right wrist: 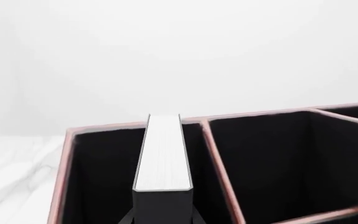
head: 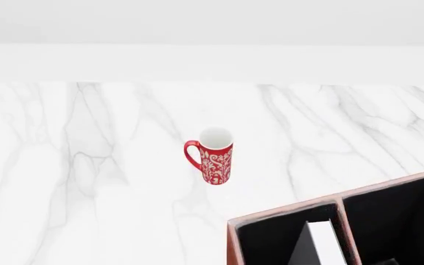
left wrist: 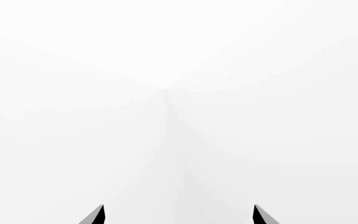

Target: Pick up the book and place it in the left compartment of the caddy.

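On my head view, the thick black hardcover book with white page edges (head: 321, 243) stands upright inside the left compartment (head: 271, 240) of the reddish-brown leather-look caddy with black lining (head: 233, 243), which sits at the lower right of the frame on the white marble worktop (head: 64, 165). The book's white page edge faces up, and the compartment walls rise on both sides of it. A divider separates this section from the next one toward the right edge of the frame.

A tall red mug with a white floral pattern (head: 213, 154) stands upright near the middle of the frame, well apart from the caddy, handle pointing to the frame's left.

From my right wrist view, the book (right wrist: 162, 156) fills the centre, page edges up, inside the caddy (right wrist: 61, 177). Two dark finger parts (right wrist: 127, 218) of the right gripper (right wrist: 162, 219) show at the book's lower corners; the jaws appear clamped on the book.

My left wrist view shows only white background, with the two dark fingertips (left wrist: 95, 216) of the left gripper (left wrist: 179, 215) spread wide apart, holding nothing.
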Robot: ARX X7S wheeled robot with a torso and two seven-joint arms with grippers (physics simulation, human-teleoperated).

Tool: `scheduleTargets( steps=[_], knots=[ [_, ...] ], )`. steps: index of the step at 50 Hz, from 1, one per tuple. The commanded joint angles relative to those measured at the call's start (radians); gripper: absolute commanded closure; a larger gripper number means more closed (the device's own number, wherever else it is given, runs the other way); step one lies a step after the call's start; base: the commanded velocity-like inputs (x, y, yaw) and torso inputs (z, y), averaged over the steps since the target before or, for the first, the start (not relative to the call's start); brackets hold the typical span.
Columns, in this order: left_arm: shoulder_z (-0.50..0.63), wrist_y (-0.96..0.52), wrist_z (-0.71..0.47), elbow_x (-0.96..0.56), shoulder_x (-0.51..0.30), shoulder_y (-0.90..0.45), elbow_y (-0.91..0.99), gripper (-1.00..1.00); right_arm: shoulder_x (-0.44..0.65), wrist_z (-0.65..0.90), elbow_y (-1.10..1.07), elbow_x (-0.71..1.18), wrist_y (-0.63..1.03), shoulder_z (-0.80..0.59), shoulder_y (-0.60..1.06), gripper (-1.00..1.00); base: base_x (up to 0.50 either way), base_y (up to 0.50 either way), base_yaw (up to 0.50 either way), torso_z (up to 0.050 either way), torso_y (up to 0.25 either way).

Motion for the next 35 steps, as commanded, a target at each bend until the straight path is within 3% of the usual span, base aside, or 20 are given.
scheduleTargets(
  steps=[1, 35],
  knots=[
    [0.012, -0.022, 0.012, 0.014, 0.0, -0.024, 0.0, -1.0, 0.0, 0.023, -0.032, -0.084, 0.035, 0.025, 0.016, 1.0, 0.0, 0.0, 0.0, 0.01, 0.0],
    [-0.007, 0.019, -0.008, -0.007, 0.0, 0.022, 0.0, -1.0, -0.035, 0.021, 0.01, -0.122, 0.042, 0.035, 0.02, 1.0, 0.0, 0.0, 0.0, 0.0, 0.001]
  ],
)
